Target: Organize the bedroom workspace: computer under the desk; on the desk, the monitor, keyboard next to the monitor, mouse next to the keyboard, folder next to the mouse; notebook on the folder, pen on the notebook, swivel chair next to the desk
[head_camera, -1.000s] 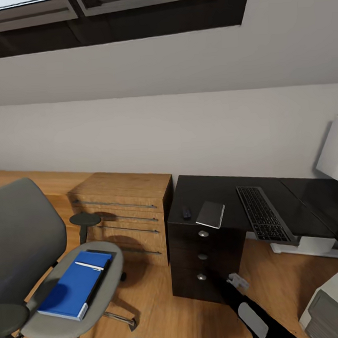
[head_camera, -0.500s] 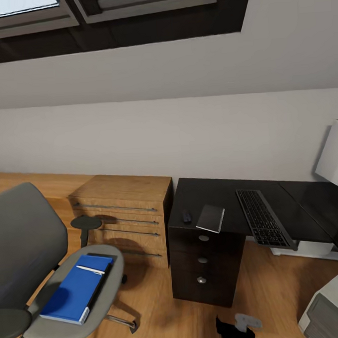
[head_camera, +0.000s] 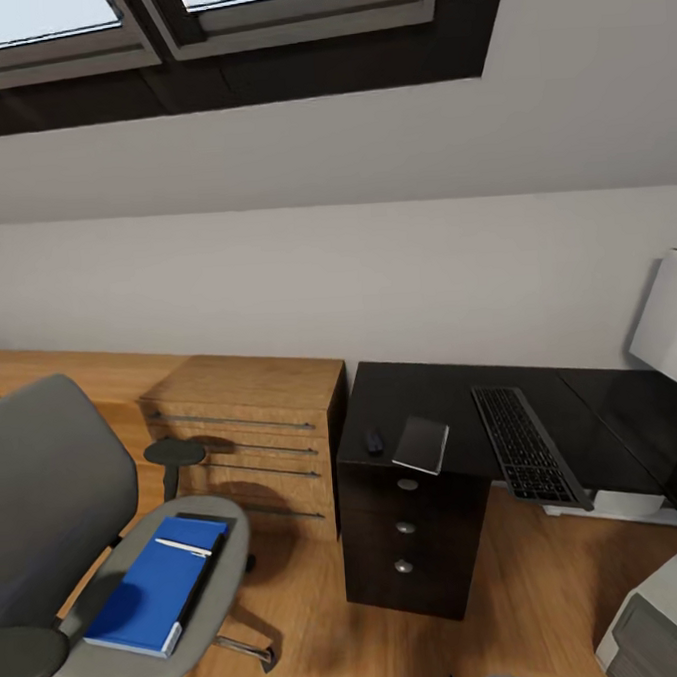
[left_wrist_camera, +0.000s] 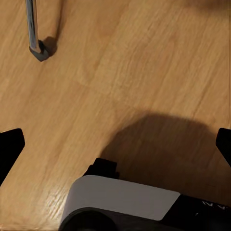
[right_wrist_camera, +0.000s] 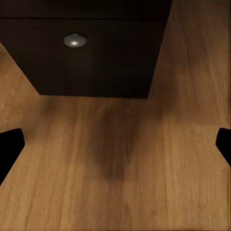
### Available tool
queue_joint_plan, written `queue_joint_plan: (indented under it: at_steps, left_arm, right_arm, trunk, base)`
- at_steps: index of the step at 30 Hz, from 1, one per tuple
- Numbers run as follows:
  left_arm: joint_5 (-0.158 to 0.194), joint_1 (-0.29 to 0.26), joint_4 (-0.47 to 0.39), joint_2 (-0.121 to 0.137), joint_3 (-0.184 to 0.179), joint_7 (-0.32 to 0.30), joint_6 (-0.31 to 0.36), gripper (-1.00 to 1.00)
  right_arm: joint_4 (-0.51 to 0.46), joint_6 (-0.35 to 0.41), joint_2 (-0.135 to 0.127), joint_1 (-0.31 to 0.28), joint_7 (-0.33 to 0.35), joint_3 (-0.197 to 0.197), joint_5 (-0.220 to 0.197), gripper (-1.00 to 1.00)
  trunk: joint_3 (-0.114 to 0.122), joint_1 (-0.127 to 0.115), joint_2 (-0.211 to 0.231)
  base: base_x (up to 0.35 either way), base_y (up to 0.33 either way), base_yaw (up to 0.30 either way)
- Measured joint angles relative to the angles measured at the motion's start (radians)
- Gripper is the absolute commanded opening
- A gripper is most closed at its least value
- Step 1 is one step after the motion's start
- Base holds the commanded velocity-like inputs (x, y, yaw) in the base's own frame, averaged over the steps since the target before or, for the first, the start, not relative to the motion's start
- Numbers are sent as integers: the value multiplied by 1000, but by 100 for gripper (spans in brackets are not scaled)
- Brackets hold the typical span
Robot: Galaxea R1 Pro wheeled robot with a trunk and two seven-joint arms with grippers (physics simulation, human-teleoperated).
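The grey swivel chair (head_camera: 48, 497) stands at the left of the head view. On its seat lies the blue folder (head_camera: 154, 590) with the white pen (head_camera: 181, 546) on top. On the black desk (head_camera: 452, 397) lie a small dark mouse (head_camera: 374, 442), the dark grey notebook (head_camera: 422, 444) and the keyboard (head_camera: 520, 443). The monitor's white back (head_camera: 668, 323) shows at the right edge, and the grey computer (head_camera: 662, 624) stands on the floor at the lower right. My left gripper (left_wrist_camera: 115, 144) and right gripper (right_wrist_camera: 115, 144) are open over wood floor, holding nothing.
A light wooden dresser (head_camera: 249, 434) stands between chair and desk. The desk's black drawer unit (head_camera: 411, 534) has its knob (right_wrist_camera: 75, 40) in the right wrist view. A chair leg with castor (left_wrist_camera: 36, 45) shows in the left wrist view. Skylights (head_camera: 209, 16) sit in the sloped ceiling.
The head view has tilted slightly upward. My right arm, seen at the lower middle a second ago, has dropped below the picture's edge. Chair and desk items have not moved.
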Motion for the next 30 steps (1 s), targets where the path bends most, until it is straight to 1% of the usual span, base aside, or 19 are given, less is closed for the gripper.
queue_joint_plan:
  at_steps: [3,4,8,10,11,12,18,28,30]
  left_arm:
    - [-2,0,8,-8,-1,0,1,100]
    - [-5,0,22,-14,-1,0,0,100]
    - [-6,0,29,-16,-2,0,0,100]
    - [-6,0,30,-17,-2,0,-1,100]
    - [-6,0,30,-17,-2,0,-1,100]
    - [-6,0,30,-17,-2,0,-1,100]
    - [-6,0,31,-17,-2,0,-2,100]
    - [-6,0,31,-17,-2,0,-2,100]
    - [-6,0,31,-17,-2,0,-2,100]
  right_arm:
    - [7,-8,0,0,0,1,12,100]
    - [11,-11,0,0,0,1,18,100]
    - [12,-13,5,0,-1,1,17,100]
    - [13,-13,22,0,-1,0,18,100]
    - [14,-14,35,0,0,-1,19,100]
    - [14,-14,41,0,0,-3,19,100]
    - [16,-15,58,0,0,-6,19,100]
    - [16,-16,65,0,0,-5,20,100]
    - [16,-16,64,0,0,-5,22,100]
  trunk:
    - [9,-12,21]
    - [13,-15,28]
    - [25,-31,56]
    - [31,-38,70]
    - [35,-42,77]
    - [38,-46,84]
    - [56,-69,126]
    - [91,-107,196]
    - [91,-107,196]
  base:
    - [0,0,0]
    - [0,0,0]
    - [0,0,0]
    - [0,0,0]
    - [0,0,0]
    - [0,0,0]
    - [0,0,-31]
    - [0,0,-60]
    - [0,0,-116]
